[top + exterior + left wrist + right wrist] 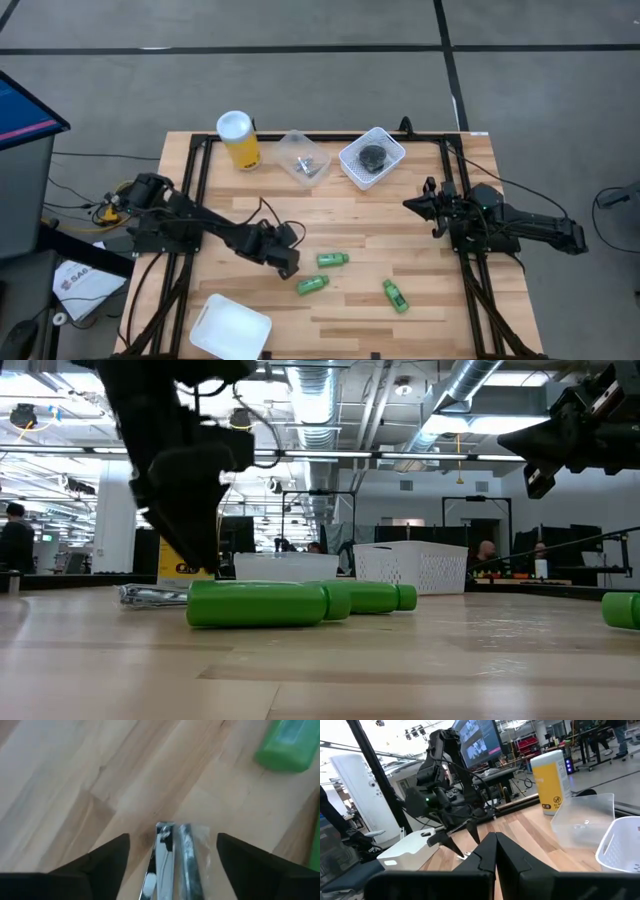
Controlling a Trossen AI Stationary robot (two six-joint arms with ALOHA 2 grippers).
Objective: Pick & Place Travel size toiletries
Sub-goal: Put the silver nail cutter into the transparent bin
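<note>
A packet of slim silvery tubes (pixel 172 862) lies flat on the wooden table. My left gripper (pixel 172 836) is open, one finger on each side of the packet, with a gap on both sides. It shows near the table's middle (pixel 288 266). Three green mini bottles lie on their sides to its right (pixel 332 259), (pixel 312 284), (pixel 396 295). Dark round pieces (pixel 371 155) sit in the white basket (pixel 392 150). More silvery pieces (pixel 306 163) lie in the clear tub. My right gripper (pixel 492 851) is shut and hovers over the table's right side (pixel 412 205).
A tall yellow canister with a white lid (pixel 238 140) stands at the far edge beside the clear tub (pixel 290 145). A white tub (pixel 230 328) sits at the near left edge. A dark frame rail (pixel 190 190) runs around the tabletop.
</note>
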